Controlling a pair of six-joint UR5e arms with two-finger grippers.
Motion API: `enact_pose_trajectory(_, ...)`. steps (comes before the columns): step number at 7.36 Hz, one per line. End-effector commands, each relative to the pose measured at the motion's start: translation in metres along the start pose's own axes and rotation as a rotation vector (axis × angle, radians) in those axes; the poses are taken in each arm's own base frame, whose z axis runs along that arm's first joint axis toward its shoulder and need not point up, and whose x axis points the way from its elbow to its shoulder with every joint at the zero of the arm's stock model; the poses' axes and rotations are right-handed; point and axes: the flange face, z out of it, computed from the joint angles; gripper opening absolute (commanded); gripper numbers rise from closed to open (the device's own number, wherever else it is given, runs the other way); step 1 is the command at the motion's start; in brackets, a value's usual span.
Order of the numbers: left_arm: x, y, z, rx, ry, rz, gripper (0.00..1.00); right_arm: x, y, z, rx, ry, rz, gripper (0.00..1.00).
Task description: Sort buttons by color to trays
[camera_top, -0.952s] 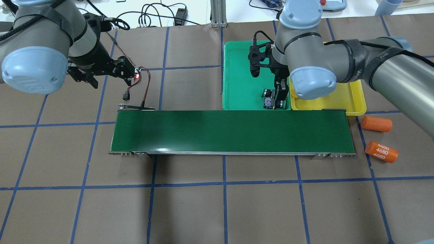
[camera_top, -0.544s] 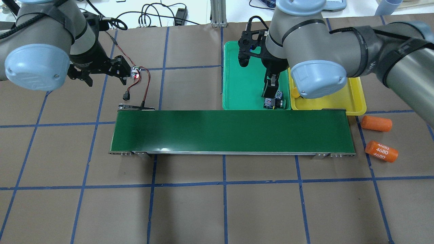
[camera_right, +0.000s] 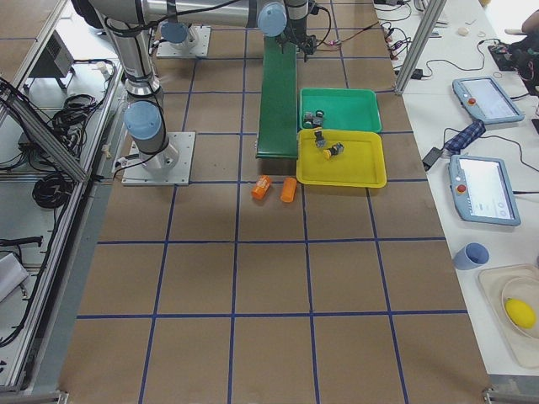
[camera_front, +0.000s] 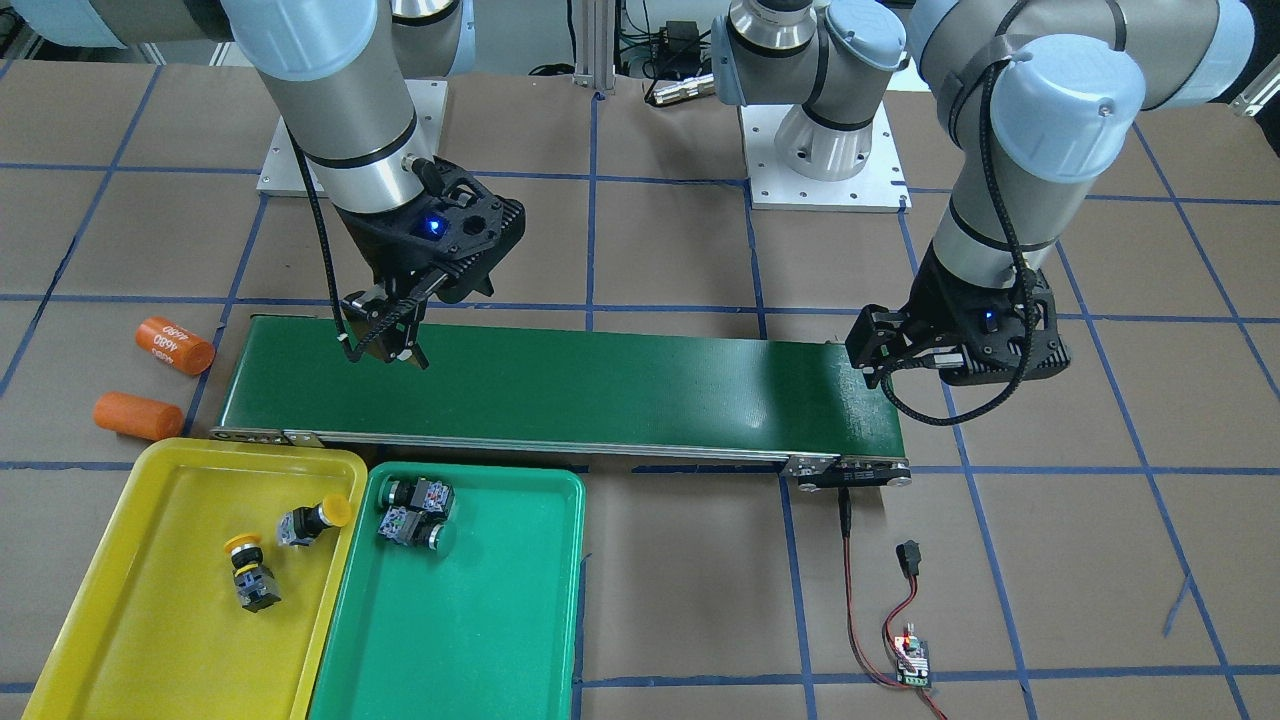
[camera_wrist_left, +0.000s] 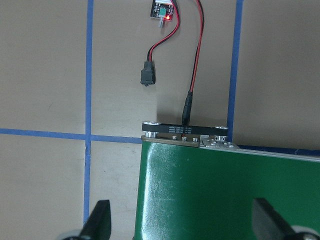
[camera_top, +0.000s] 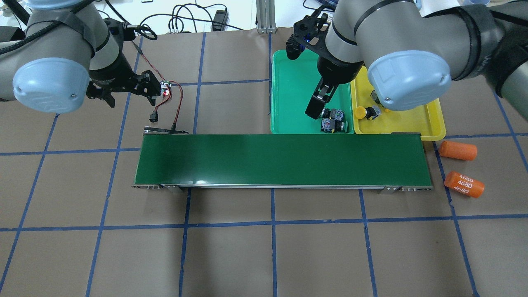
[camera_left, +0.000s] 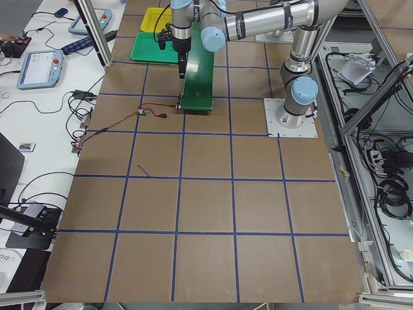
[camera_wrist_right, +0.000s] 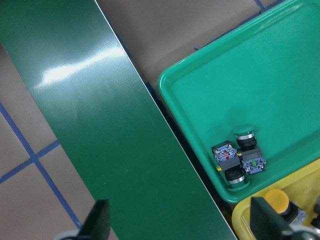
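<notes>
The right gripper (camera_front: 385,352) hangs with its fingers spread wide and nothing between them, raised above the belt (camera_front: 560,390) near the end where the trays sit. Just past it, across the belt, the green tray (camera_front: 470,620) holds a green button (camera_front: 418,494) and a second green button (camera_front: 410,528) in the corner nearest the belt and the yellow tray (camera_front: 150,620). Both lie on their sides, pressed side by side, long axes along the belt, caps pointing opposite ways.

Further out, in the yellow tray, a yellow button (camera_front: 315,518) lies on its side by the shared rim, cap toward the green tray. The other yellow button (camera_front: 250,570) has its cap toward the belt; it seems to lie flat, though it may be tilted.

Off the belt's end lie an orange cylinder (camera_top: 464,184) printed "4680" in white three times and a second orange cylinder (camera_top: 458,150).

The left gripper (camera_wrist_left: 182,225) is spread wide and empty over the belt's other end. The white print on the end bar (camera_wrist_left: 185,130) is too small to read. Beyond sits a circuit board (camera_wrist_left: 162,10) with red and black wires.
</notes>
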Motion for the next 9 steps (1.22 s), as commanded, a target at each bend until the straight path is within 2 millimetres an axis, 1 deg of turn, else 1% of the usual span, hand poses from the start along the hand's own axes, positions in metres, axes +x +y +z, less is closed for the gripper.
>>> enact_pose_trajectory(1,0.000,-0.004,0.001,0.000,0.002,0.001,1.00,0.004,0.009,-0.018,-0.007,0.020,0.243,1.00)
enact_pose_trajectory(2,0.001,-0.002,-0.001,0.003,-0.003,0.003,1.00,0.006,0.017,-0.019,-0.063,0.005,0.271,1.00)
enact_pose_trajectory(3,-0.001,-0.005,-0.005,0.011,0.002,0.000,1.00,0.011,0.019,-0.034,-0.087,0.019,0.299,1.00)
enact_pose_trajectory(4,0.000,-0.005,-0.001,0.003,0.000,0.003,1.00,0.015,0.012,-0.058,-0.062,0.043,0.335,1.00)
enact_pose_trajectory(5,-0.001,-0.004,-0.007,0.013,0.000,0.002,1.00,0.022,0.016,-0.063,-0.055,0.050,0.380,1.00)
enact_pose_trajectory(6,0.002,-0.005,0.003,-0.005,0.004,0.003,1.00,0.037,0.029,-0.069,-0.053,0.061,0.441,1.00)
enact_pose_trajectory(7,0.000,-0.005,-0.003,0.007,0.002,0.002,1.00,0.054,0.050,-0.065,-0.105,0.024,0.497,1.00)
enact_pose_trajectory(8,0.000,-0.008,0.001,0.001,0.005,-0.002,1.00,0.057,0.055,-0.068,-0.111,0.022,0.513,1.00)
enact_pose_trajectory(9,-0.001,-0.005,-0.002,-0.002,-0.001,0.000,1.00,0.055,0.056,-0.070,-0.107,0.026,0.530,1.00)
